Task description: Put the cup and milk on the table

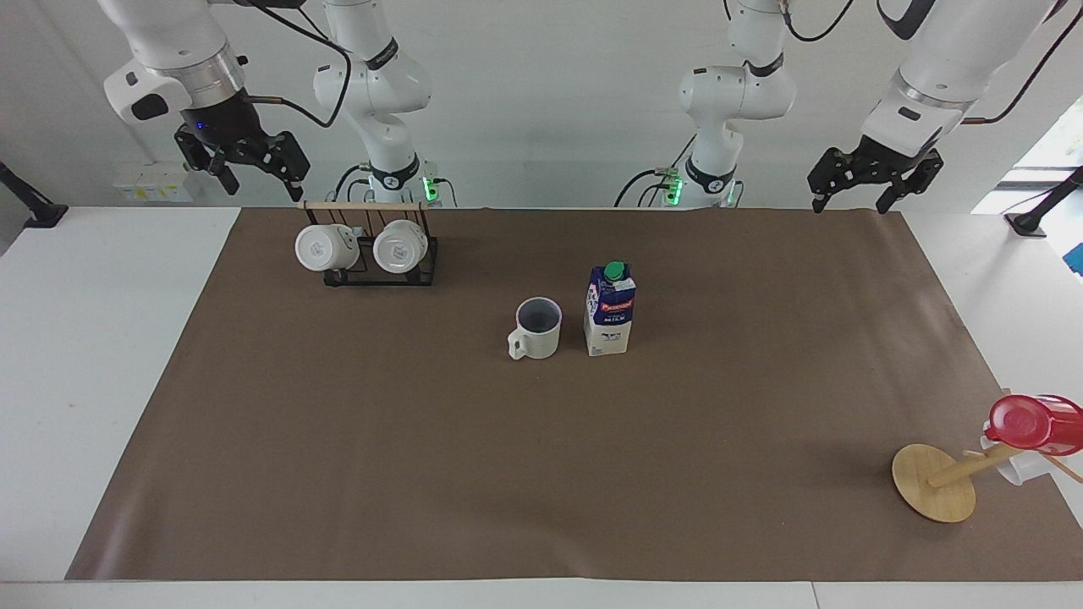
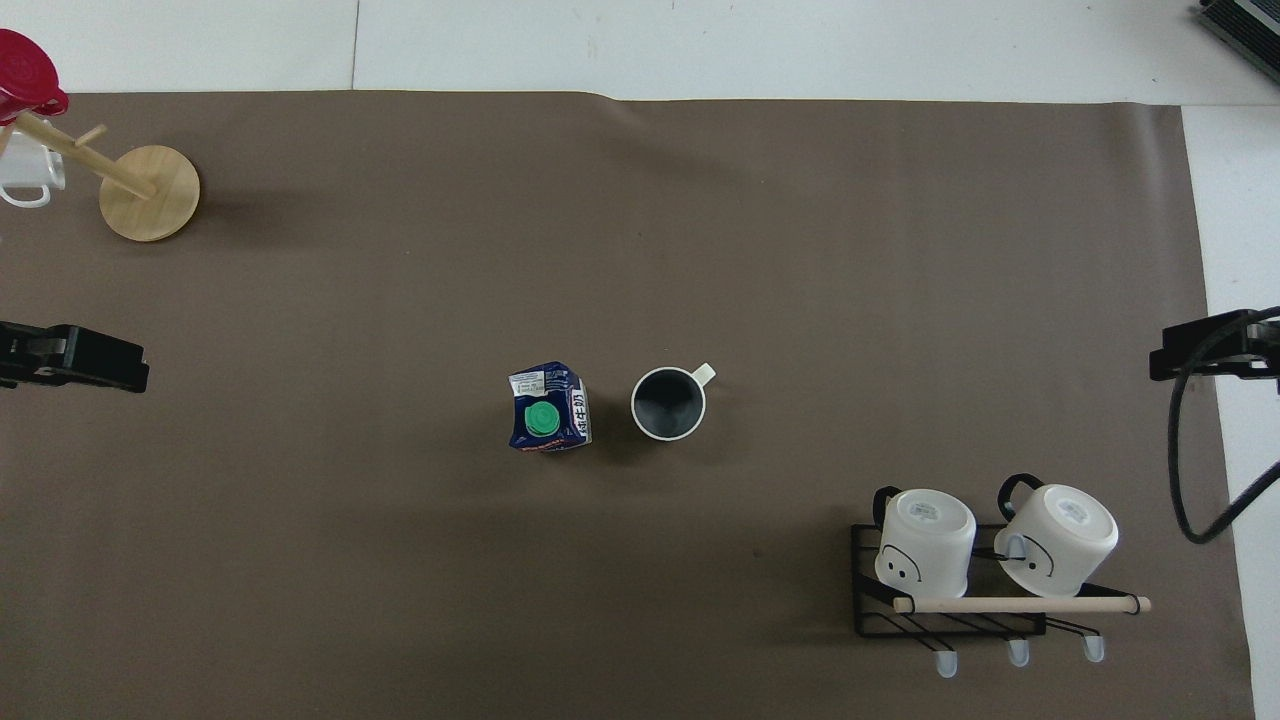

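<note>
The cream-white cup (image 1: 539,328) with a dark inside stands upright in the middle of the brown paper sheet on the table (image 1: 541,474). Its handle points away from the robots. The blue-and-white milk (image 1: 610,311) carton with a green cap stands upright right beside it, toward the left arm's end. Both also show in the overhead view, the cup (image 2: 668,403) and the milk (image 2: 547,408). My left gripper (image 1: 849,205) is open and empty, raised over the paper's side at its own end. My right gripper (image 1: 264,188) is open and empty, raised over the paper's edge at its own end.
A black wire rack (image 1: 372,271) with two white mugs with black handles stands near the robots at the right arm's end. A tilted wooden mug tree (image 1: 935,482) with a red cup (image 1: 1028,421) stands far from the robots at the left arm's end.
</note>
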Robot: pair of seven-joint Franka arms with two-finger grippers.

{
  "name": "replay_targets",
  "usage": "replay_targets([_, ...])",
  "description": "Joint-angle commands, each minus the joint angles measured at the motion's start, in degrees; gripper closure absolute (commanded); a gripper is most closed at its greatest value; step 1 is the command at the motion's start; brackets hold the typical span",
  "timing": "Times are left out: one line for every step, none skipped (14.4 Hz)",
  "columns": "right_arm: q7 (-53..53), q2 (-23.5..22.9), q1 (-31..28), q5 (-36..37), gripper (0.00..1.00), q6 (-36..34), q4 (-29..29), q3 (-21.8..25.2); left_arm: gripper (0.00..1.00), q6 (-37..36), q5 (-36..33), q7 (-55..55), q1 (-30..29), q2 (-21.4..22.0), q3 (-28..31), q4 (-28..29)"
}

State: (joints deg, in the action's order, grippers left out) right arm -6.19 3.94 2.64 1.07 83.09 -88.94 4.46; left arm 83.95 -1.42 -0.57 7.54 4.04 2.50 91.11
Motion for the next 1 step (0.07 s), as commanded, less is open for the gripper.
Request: replay_targets([-1.02,0.63,-0.35,-0.98,0.0,1.29,-1.15,-0.24,0.0,-0.63,0.01,-0.57,-0.6,0.18,-0.22,-0.58])
